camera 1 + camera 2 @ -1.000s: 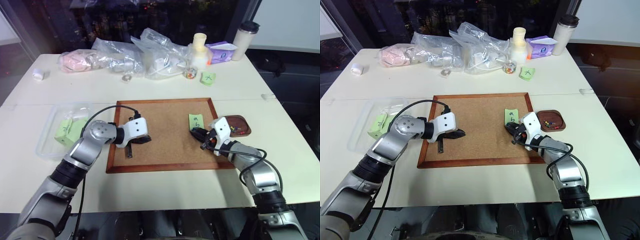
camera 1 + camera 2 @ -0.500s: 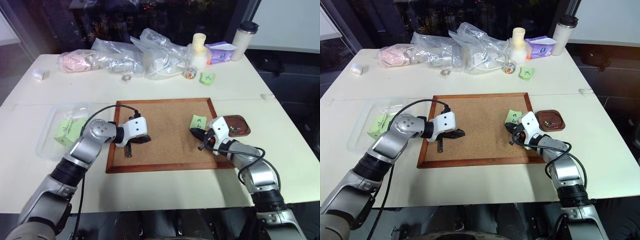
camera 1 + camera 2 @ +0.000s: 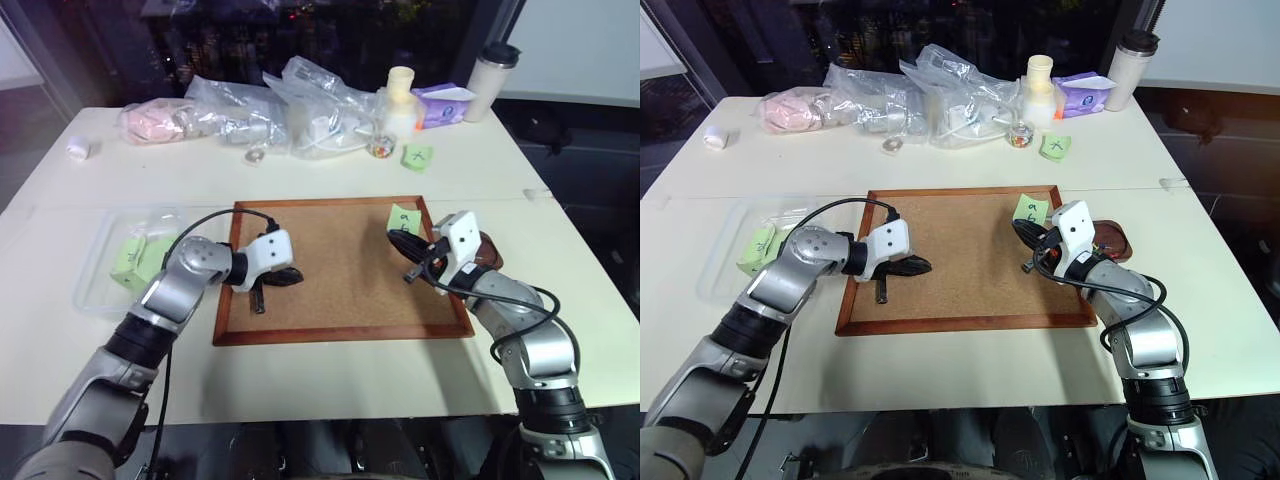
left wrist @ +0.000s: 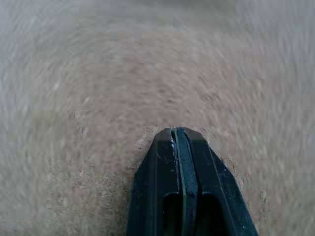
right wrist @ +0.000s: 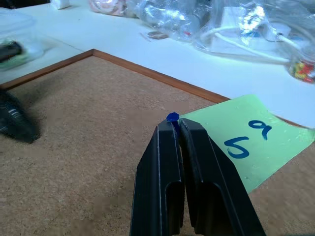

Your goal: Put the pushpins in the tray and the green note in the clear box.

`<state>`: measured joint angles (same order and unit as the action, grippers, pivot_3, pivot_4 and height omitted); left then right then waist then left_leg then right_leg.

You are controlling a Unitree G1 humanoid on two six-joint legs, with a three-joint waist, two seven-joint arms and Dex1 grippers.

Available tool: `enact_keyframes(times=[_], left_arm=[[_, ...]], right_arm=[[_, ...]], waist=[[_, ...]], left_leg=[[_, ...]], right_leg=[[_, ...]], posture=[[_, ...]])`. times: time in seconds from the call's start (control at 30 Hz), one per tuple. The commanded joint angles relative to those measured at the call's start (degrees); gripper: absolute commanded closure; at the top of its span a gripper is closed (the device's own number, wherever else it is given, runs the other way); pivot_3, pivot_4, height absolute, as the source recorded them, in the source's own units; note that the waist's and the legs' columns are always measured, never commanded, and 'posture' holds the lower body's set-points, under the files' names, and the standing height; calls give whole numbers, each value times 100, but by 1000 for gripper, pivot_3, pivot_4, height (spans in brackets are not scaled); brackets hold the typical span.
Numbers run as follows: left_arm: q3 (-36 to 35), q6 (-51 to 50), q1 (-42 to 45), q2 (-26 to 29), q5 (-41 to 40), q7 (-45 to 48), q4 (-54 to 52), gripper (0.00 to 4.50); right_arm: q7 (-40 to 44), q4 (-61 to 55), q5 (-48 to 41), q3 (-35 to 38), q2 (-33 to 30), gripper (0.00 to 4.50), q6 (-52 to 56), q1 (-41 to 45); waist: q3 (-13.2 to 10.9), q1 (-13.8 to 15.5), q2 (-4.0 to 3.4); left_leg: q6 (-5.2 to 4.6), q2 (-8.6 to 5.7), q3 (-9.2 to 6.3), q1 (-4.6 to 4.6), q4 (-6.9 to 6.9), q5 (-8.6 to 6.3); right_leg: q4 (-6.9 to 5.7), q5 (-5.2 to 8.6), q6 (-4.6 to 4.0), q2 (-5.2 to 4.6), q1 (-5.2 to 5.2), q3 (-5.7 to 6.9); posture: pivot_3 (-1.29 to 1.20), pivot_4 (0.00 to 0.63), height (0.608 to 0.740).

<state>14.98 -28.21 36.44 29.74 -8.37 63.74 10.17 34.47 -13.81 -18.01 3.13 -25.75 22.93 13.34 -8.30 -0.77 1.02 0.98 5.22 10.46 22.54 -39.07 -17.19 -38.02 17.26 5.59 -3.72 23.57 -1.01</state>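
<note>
My right gripper (image 3: 398, 238) hangs above the corkboard's right side, shut on a blue pushpin (image 5: 172, 118). The green note (image 3: 403, 217) marked "a 5" (image 5: 246, 141) hangs tilted from that pin, off the cork. The dark brown tray (image 3: 1114, 240) lies just past the board's right edge, mostly hidden behind my right wrist. At the far left of the table sits the clear box (image 3: 106, 240) with pale green notes inside. My left gripper (image 3: 296, 278) is shut with nothing in it, its tips (image 4: 177, 131) close over the cork.
The wood-framed corkboard (image 3: 340, 322) fills the table's middle. Along the far edge lie plastic bags (image 3: 300, 100), a small glass jar (image 3: 380, 148), a green note with an x (image 3: 416, 155), a purple pack (image 3: 443, 103) and a tumbler (image 3: 493, 78).
My right gripper has risen with the blue pin, and the green note has come up off the corkboard with it. The left gripper has stayed where it was.
</note>
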Motion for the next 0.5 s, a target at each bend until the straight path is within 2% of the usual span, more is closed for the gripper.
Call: enact_keyframes(times=[0.03,0.1,0.2,0.3,0.5], left_arm=[[-962,-412,1005,-108,-672,-147,552,3830],[-1200,-593,1486,-136,-929,-36,994,3143],[-1504,-821,2106,-349,-1219,-37,1631,1618],[-1750,-1268,2673,-806,-1611,0,2210,159],[-2615,-2479,3511,-1759,-2195,-918,4111,67]], right_arm=[[49,-362,-83,78,-135,4500,29,67],[92,-457,-107,85,-220,4500,74,91],[125,-550,-135,97,-319,4500,133,153],[168,-714,-155,84,-427,4500,209,222],[159,-1018,-194,23,-513,4500,365,270]], waist=[[-23,15,29],[-27,4,35],[-27,-1,36],[-33,13,37],[-39,-5,46]], left_leg=[[0,0,-2,10,-3,0],[4,0,-13,53,-12,3],[2,-9,-11,85,-9,2],[3,-10,-10,85,-1,2],[4,-13,-14,89,-13,3]], right_leg=[[0,0,1,0,8,2],[-2,-2,2,2,41,12],[2,-5,11,-3,75,9],[7,-4,12,-2,79,11],[1,-7,18,-4,78,13]], posture=[[0,150,734],[0,150,734],[0,150,734],[0,150,734],[0,150,734]])
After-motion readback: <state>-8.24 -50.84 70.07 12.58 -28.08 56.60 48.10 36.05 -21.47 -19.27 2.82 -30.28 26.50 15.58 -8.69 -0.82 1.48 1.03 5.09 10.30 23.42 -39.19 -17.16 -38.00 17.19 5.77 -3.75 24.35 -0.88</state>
